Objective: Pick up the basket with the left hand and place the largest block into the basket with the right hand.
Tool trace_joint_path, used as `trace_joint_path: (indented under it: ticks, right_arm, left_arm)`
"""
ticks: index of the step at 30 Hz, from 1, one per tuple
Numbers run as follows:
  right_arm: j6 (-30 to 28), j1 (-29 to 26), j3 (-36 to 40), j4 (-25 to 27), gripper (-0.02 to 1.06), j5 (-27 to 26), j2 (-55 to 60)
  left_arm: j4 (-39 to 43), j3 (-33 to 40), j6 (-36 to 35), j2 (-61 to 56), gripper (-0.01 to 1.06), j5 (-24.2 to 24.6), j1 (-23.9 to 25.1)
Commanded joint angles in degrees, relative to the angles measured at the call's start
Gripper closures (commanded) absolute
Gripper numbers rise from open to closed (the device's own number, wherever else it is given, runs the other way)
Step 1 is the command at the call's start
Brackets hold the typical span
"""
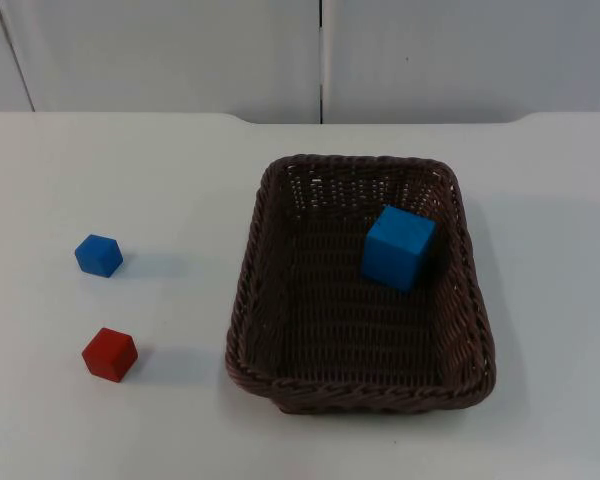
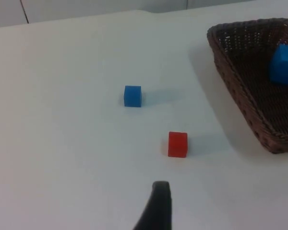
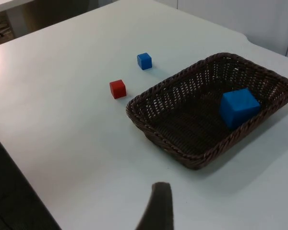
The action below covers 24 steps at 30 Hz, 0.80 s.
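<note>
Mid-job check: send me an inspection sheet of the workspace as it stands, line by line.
Surface: white table, no spills seen.
Job's things: brown wicker basket resting on the table; large blue block inside it, toward its far right corner.
Clutter: small blue block and small red block on the table left of the basket, apart from each other.
Claws: left claw and right claw hang above the table, holding nothing.
Cables: nothing seen.
Surroundings: grey partition wall behind the table.

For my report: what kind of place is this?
Probably a robot test bench: a bare white table against a grey partition wall, with only a wicker basket and toy blocks.
</note>
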Motion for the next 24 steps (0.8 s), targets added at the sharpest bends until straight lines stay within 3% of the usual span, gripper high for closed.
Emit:
trace_joint_path:
  ticks: [1, 21, 24]
  right_arm:
    - [-0.3, -0.18, 0.23, 0.09, 0.35, 0.09, -0.18]
    - [0.26, -0.18, 0.23, -0.44, 0.35, 0.09, -0.18]
    - [0.27, -0.18, 0.23, -0.45, 0.31, 0.09, -0.18]
  left_arm:
    - [-0.76, 0.26, 0.26, -0.21, 0.3, 0.07, 0.06]
    - [-1.09, 0.26, 0.27, -0.21, 0.29, -0.04, 0.06]
    - [-1.09, 0.26, 0.27, -0.21, 0.15, -0.04, 0.06]
